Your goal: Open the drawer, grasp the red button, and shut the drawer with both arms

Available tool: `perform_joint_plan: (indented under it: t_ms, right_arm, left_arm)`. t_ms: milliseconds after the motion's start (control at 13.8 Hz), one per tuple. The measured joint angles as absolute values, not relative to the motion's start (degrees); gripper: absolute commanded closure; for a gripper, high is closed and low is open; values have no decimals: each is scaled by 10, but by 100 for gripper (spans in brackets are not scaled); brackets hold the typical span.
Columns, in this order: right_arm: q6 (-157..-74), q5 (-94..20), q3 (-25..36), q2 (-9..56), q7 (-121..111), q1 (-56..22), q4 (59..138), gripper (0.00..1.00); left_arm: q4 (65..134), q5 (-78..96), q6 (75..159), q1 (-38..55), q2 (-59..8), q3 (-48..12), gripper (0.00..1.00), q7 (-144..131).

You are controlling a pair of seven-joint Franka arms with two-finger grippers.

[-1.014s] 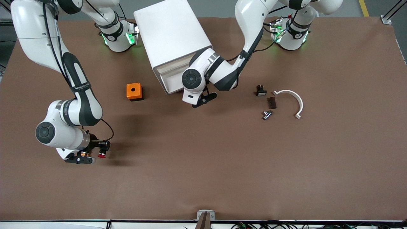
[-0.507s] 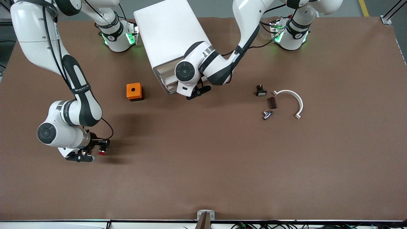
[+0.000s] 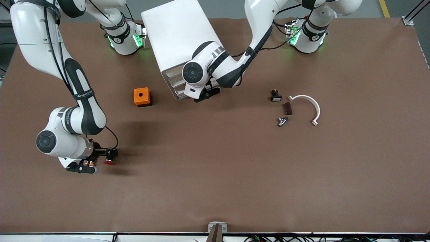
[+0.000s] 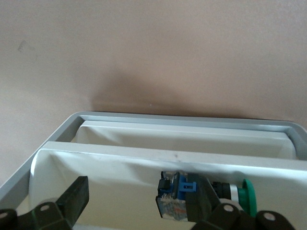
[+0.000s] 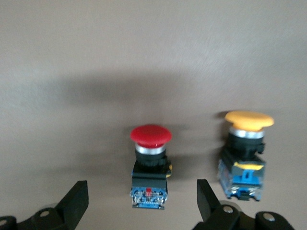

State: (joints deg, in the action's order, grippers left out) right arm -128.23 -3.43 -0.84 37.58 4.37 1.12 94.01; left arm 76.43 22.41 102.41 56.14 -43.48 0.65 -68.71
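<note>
My right gripper [image 3: 100, 161] is low over the bench [image 3: 215, 174], toward the right arm's end and nearer the front camera than the orange cube [image 3: 141, 96]. Fingers [image 5: 76, 203] spread wide, nothing between them. In the right wrist view the red button [image 5: 150, 165] lies on the bench between the fingers, not touched by either; an orange-capped button [image 5: 244, 153] lies just beside it, apart.

My left gripper [image 3: 206, 94] is at the front of the white cabinet [image 3: 181, 37], at the drawers. Fingers [image 4: 74, 199] apart, gripping nothing. In the left wrist view the drawer [image 4: 144, 163] is out, with a green-capped button [image 4: 211, 191] lying inside it on its side, close to one finger. A second drawer front shows just past the first. Can't tell whether the fingers touch the drawer lip.

Toward the left arm's end: a small black part [image 3: 275, 96], a brown block [image 3: 287, 108], a metal fitting [image 3: 282, 121] and a white curved piece [image 3: 309, 106], clustered.
</note>
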Motion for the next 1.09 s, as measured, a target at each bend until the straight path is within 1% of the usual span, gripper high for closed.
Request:
perform_joint_plan:
  t_ms: [72, 217, 434, 652, 869, 1086]
  right_arm:
    - [-1275, -34, -9, 372, 43, 17, 928, 0]
    - [-1232, -34, -9, 354, 29, 27, 896, 0]
    - [-1180, -34, -9, 296, -18, 30, 870, 0]
    - [-1130, -33, -10, 226, -29, 30, 866, 0]
    - [-1090, -32, -11, 161, -29, 30, 869, 0]
    - [-1035, -31, -11, 94, -23, 31, 882, 0]
  left_arm:
    - [764, 224, 1024, 561, -435, 6, 1, -678]
    - [764, 224, 1024, 557, -434, 7, 1, -659]
    - [763, 217, 1025, 533, -428, 11, 1, -643]
    - [761, 163, 1025, 477, -406, 18, 1, -639]
    - [760, 72, 1024, 410, -374, 19, 1, -634]
    - [759, 43, 1023, 345, -342, 20, 1, -623]
